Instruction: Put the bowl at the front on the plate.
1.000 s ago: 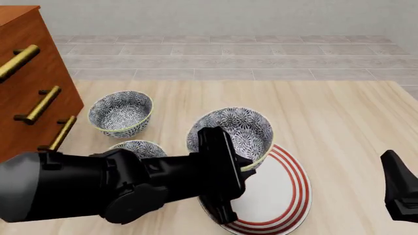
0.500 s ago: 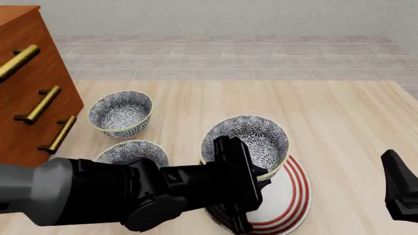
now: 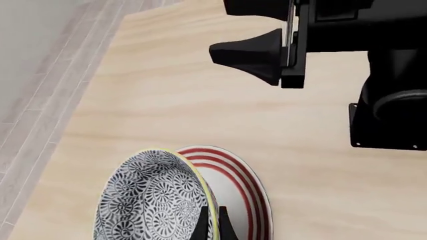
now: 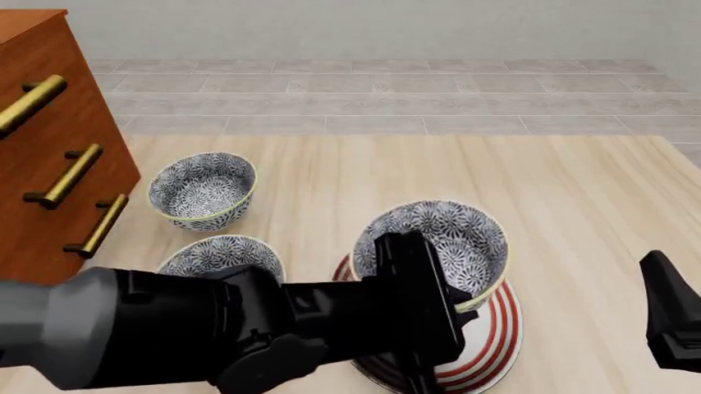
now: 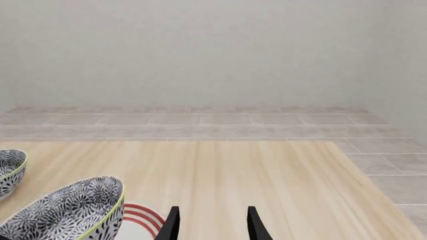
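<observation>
Front view: the left arm is seen stretched low across the near edge of the bench from the left side, its wrist turned so that the left gripper meets the near rim of the bowl. The bowl's pale yellow rim is pinched between the jaws, one finger inside and one outside, and the bowl is held tilted above the plate; whether its base touches the plate cannot be told. In the left wrist view the bowl is seen on edge with the fingertips closed narrowly on its rim, the red-ringed plate directly behind it. The plate lies near the bench's front edge, right of centre.

The right gripper is held apart near the bench's right front corner, touching nothing. In the right wrist view its fingers are seen parted with bare bench between them.

Two more patterned bowls are left on the bench towards the left edge: the middle bowl just beside the left arm, the far bowl behind it, near the wooden drawer cabinet.
</observation>
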Available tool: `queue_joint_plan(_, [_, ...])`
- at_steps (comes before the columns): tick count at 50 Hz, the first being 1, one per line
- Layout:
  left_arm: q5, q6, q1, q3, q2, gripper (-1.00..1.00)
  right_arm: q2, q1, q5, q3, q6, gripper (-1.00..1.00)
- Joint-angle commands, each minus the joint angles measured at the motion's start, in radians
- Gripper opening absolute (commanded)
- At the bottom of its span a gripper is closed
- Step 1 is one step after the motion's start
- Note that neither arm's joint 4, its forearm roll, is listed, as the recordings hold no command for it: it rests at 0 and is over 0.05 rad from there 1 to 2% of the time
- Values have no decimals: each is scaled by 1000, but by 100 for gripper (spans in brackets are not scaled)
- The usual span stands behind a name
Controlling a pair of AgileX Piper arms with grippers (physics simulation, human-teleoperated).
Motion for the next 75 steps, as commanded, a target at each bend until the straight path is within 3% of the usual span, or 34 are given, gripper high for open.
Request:
queue_joint_plan(1, [35, -36, -20, -33, -10, -100, 0, -1, 1, -1, 1, 100])
queue_joint_plan(7, [91, -84, -50, -65, 9, -100, 0, -2, 0, -1, 0, 100])
queue_joint_plan(38, [7, -20, 7, -33, 117, -100, 0, 2, 2, -3, -1, 100])
queue_joint_plan(75, [-12, -68, -13, -4, 124, -100, 0, -1, -2, -1, 1, 100])
